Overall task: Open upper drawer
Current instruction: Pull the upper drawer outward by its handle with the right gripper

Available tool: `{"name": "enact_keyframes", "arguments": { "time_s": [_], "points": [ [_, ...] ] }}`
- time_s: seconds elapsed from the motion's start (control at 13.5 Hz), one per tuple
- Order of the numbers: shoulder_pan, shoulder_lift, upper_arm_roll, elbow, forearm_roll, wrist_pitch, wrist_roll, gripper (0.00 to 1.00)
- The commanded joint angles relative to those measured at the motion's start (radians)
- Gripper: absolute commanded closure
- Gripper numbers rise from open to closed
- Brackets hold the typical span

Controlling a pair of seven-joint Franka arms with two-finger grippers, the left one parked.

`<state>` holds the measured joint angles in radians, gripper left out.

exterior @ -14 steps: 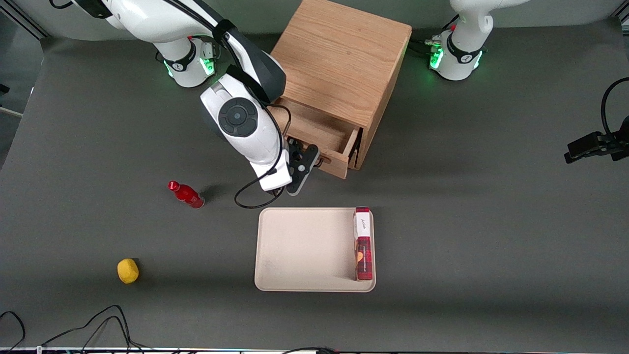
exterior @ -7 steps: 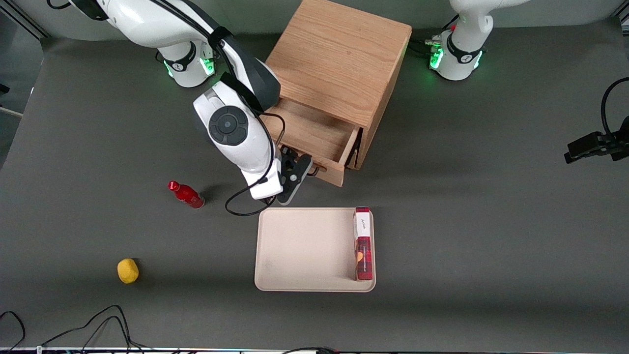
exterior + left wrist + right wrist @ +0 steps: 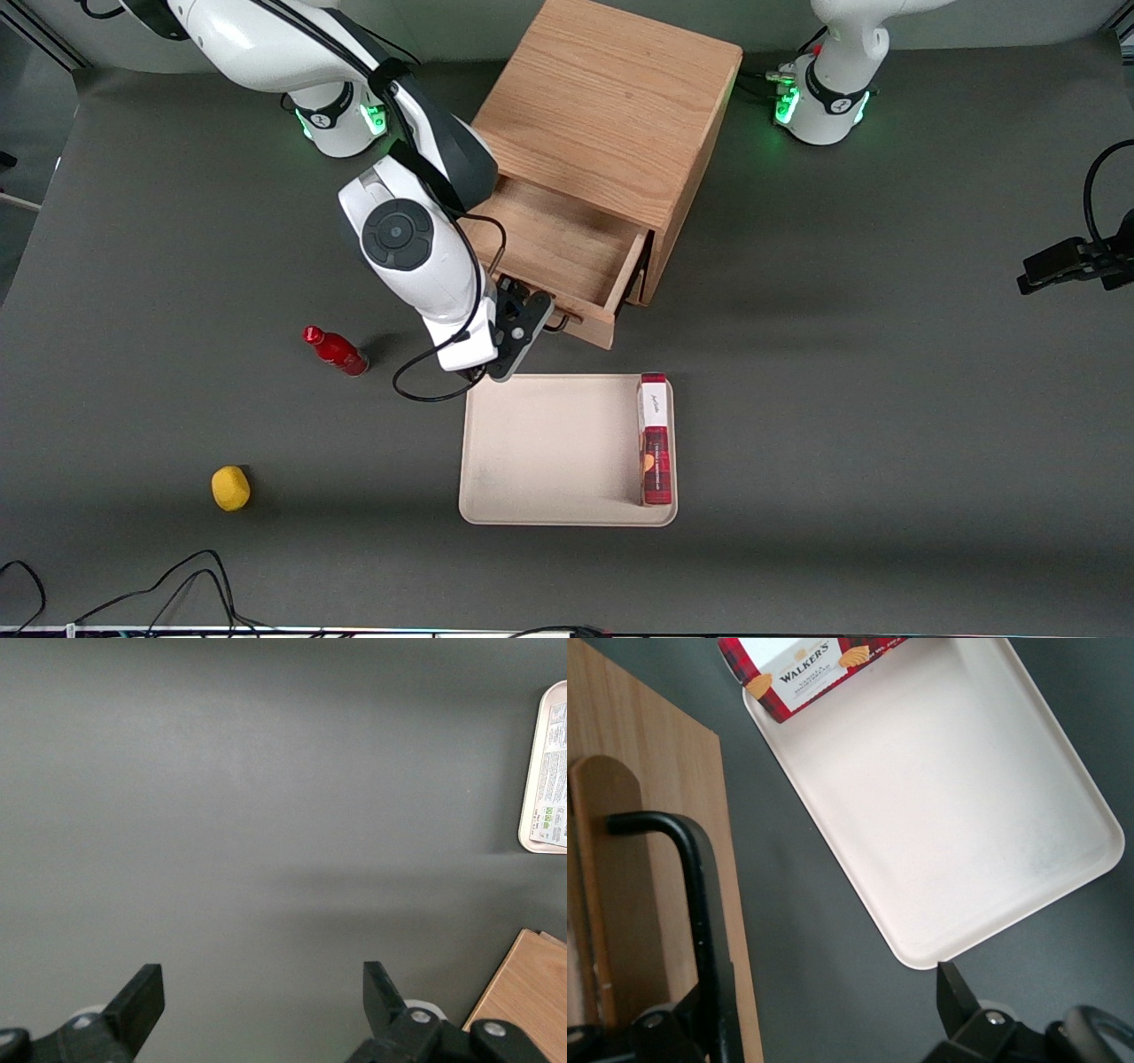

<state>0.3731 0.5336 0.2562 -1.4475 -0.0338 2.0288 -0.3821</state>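
Note:
The oak cabinet (image 3: pixel 611 106) stands at the back edge of the table. Its upper drawer (image 3: pixel 567 252) is pulled well out toward the front camera, and its wooden tray shows empty. My right gripper (image 3: pixel 524 330) is at the drawer front, beside the black wire handle (image 3: pixel 560 324). In the right wrist view the gripper (image 3: pixel 824 997) is open with its fingers wide apart. One finger (image 3: pixel 687 1028) lies against the black handle (image 3: pixel 700 886) on the drawer front (image 3: pixel 647 780). The other finger (image 3: pixel 957 992) hangs over the dark table.
A beige tray (image 3: pixel 532 443) lies just nearer the front camera than the drawer, with a red cookie box (image 3: pixel 656 439) in it. A red bottle (image 3: pixel 337 352) and a yellow object (image 3: pixel 230 487) lie toward the working arm's end. Cables (image 3: pixel 177 576) run along the front edge.
The gripper has moved toward the front camera with the handle, and the upper drawer has slid farther out of the cabinet.

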Motion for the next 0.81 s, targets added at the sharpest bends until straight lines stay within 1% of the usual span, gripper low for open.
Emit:
{"name": "enact_keyframes", "arguments": {
  "time_s": [0.0,0.44,0.74],
  "points": [
    [-0.01,0.037,0.003,0.052,-0.024,0.005,-0.008,0.0],
    [-0.031,0.054,0.003,0.078,-0.024,0.005,-0.006,0.0],
    [-0.022,0.06,-0.032,0.099,-0.024,0.027,-0.003,0.0]
  ]
}}
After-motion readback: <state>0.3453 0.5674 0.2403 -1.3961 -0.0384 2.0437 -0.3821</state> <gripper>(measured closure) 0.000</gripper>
